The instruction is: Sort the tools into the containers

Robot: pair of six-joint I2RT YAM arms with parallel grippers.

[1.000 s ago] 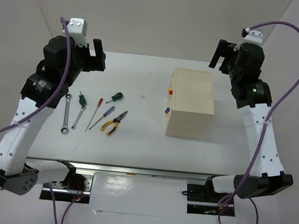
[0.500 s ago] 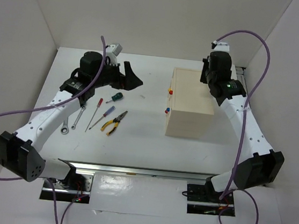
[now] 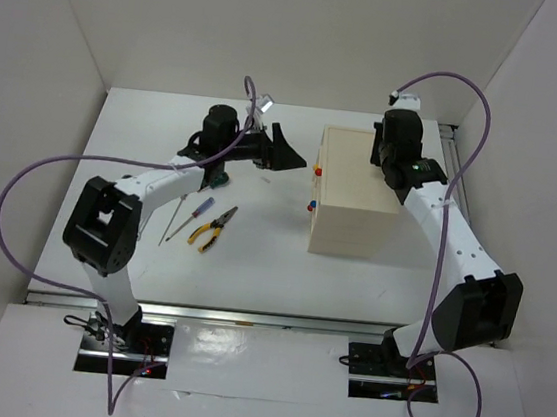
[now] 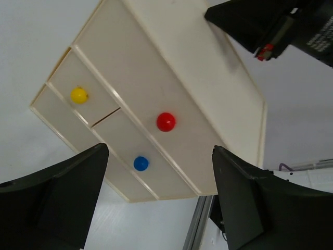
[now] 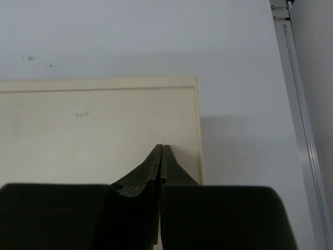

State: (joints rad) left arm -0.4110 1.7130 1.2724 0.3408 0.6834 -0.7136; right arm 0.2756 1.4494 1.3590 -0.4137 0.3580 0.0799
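The beige box (image 3: pixel 359 193) stands right of centre, its drawers all closed. In the left wrist view the drawer fronts show a red knob (image 4: pixel 165 121), a yellow knob (image 4: pixel 78 95) and a blue knob (image 4: pixel 140 163). My left gripper (image 3: pixel 287 155) is open, level with the box front and a short way from it, holding nothing. My right gripper (image 5: pixel 163 148) is shut and empty over the box top near its back right edge. Yellow-black pliers (image 3: pixel 213 228), a red screwdriver (image 3: pixel 175 215), a purple screwdriver (image 3: pixel 202 208) and a green screwdriver (image 3: pixel 220 177) lie on the table. The wrenches are hidden behind the left arm.
White walls close in the table on the left, back and right. A metal rail (image 5: pixel 296 104) runs along the table's right side behind the box. The left arm's elbow (image 3: pixel 104 224) hangs over the left of the tool row.
The left arm has swung right from the far left, bringing its open gripper up to the box front. The right gripper has shut and come down over the box top.
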